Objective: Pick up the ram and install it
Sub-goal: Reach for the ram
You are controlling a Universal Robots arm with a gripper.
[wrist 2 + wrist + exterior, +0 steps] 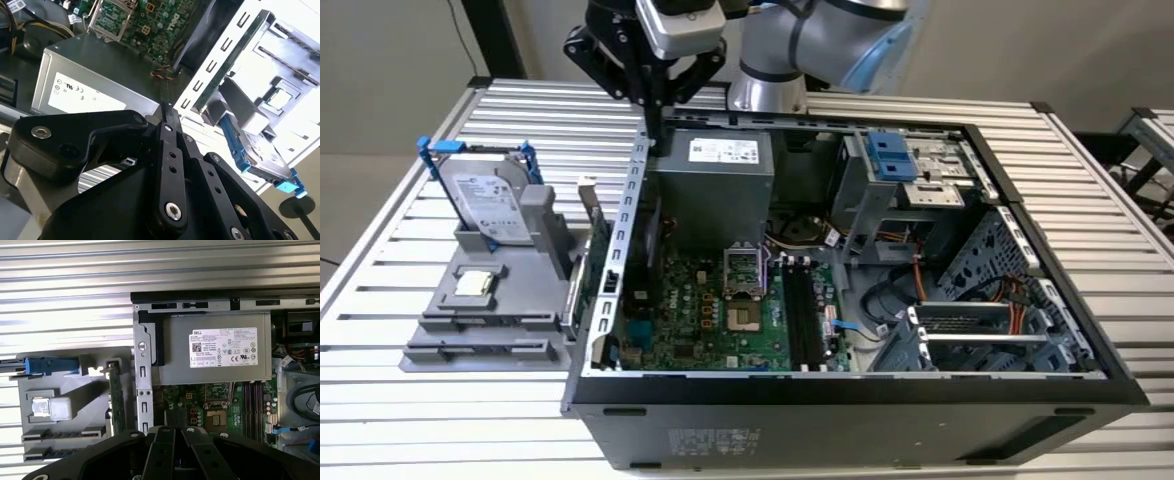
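Note:
The ram (596, 230) is a thin dark stick standing on edge in the grey fixture (494, 330), in one of the long low holders at its front, on the exterior view's left. Both wrist views show the ram (117, 400) (227, 62) as a long narrow strip. My black gripper (654, 105) hangs above the rear corner of the case, over that wall and the power supply, up and back from the ram. Its fingers (172, 165) (165, 450) meet at the tips with nothing between them. The black memory slots (801, 320) (252, 400) lie on the motherboard inside the case.
A silver hard drive (494, 205) in a blue frame leans upright on the fixture, with a small square chip (474, 283) in front of it. A grey power supply (716, 180) fills the case's rear corner. Cables and drive cages (961, 300) crowd the exterior view's right side.

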